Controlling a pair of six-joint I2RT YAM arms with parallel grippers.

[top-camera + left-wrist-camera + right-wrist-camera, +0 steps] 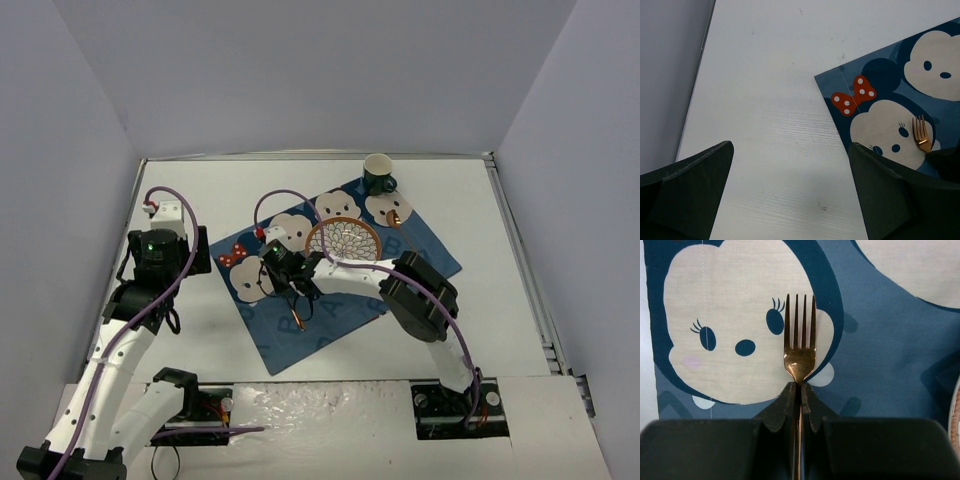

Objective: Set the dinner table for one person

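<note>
Right hand (800, 387) was seen with its fingers pressed together on the neck of a gold fork (800, 357). The tines were pointed away from the wrist, over a white cartoon face printed on the blue placemat (430, 250). Whether the fork was touching the cloth could not be told. Left hand (791, 146) was held with its fingers wide apart and nothing between them. It was over bare white worktop (200, 190), just beside the placemat's left corner. The worktop was seen to span the whole floor between the pale walls, with the placemat laid askew near its middle. A round patterned plate (343, 240) with a copper rim was set on the placemat, just right of the fork and closest to the right hand. A dark cup (379, 175) was stood at the placemat's far corner, well apart from both hands.
</note>
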